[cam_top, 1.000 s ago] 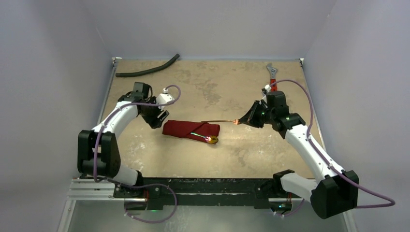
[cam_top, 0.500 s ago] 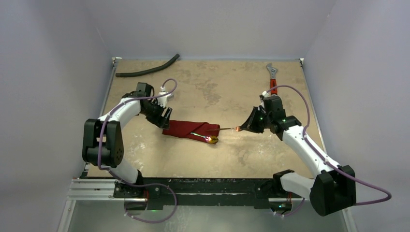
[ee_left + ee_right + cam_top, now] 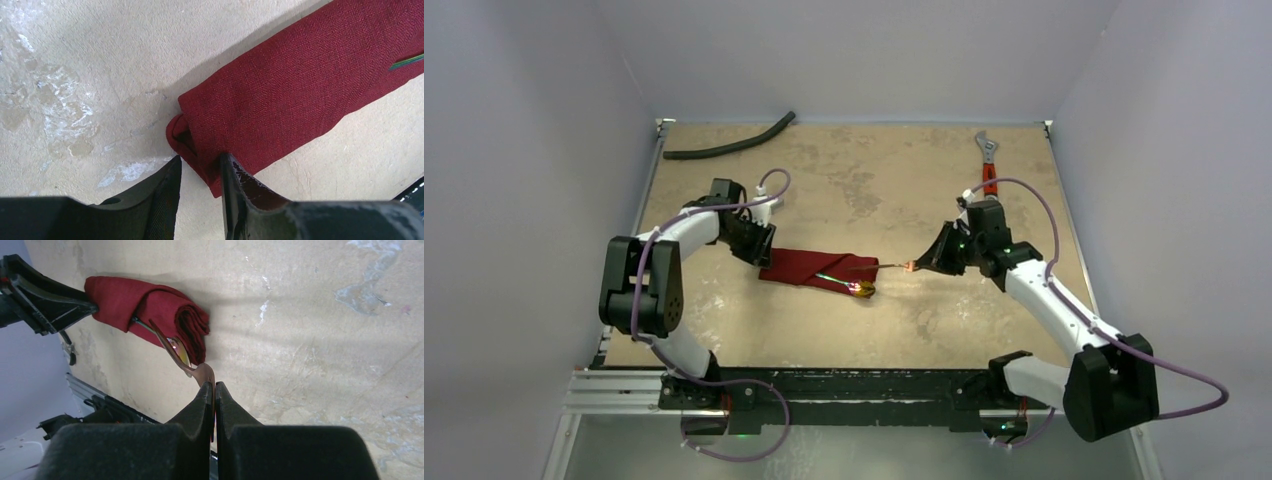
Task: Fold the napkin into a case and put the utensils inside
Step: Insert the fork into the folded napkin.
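Note:
The dark red napkin [image 3: 816, 268] lies folded as a narrow case [image 3: 300, 85] mid-table. My left gripper [image 3: 757, 248] is at its left end. In the left wrist view the left gripper [image 3: 200, 165] has its jaws narrowed round the cloth's corner, and only the right fingertip touches the fabric. My right gripper [image 3: 927, 262] is shut on the flat end of a gold utensil [image 3: 202, 374]. That utensil's thin handle hovers over the case's right part [image 3: 192, 327]. A second utensil's shiny bowl [image 3: 862, 290] sticks out of the case's right end.
A black hose [image 3: 729, 145] lies at the far left of the table. A red-handled wrench [image 3: 987, 162] lies at the far right. Grey walls close in three sides. The black front rail [image 3: 844, 385] runs along the near edge between the arm bases.
My left gripper came in to the napkin's left end and its jaws narrowed onto the corner. My right gripper moved down with the held utensil.

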